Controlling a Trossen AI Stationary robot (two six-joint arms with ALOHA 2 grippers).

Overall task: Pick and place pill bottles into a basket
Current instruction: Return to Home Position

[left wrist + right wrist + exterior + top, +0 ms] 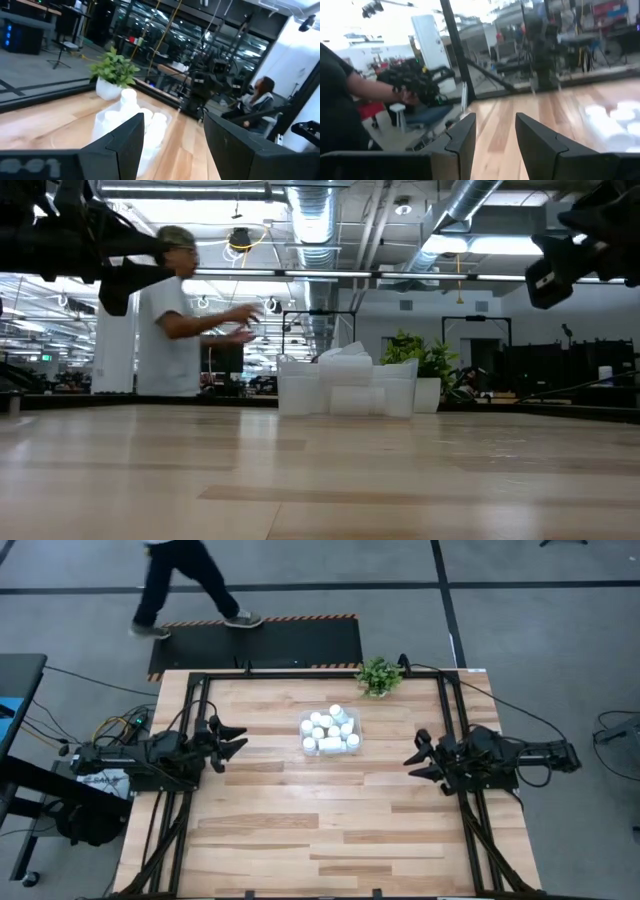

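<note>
Near the far edge of the table (300,830), just beside the potted plant (378,676), the pill bottles (327,730) are sitting heaped, white and capped, inside the clear basket (304,743), so you are looking at a job seemingly finished, with no bottle showing loose and the left gripper (240,739) and right gripper (412,756) hanging spread and empty at either side.
</note>
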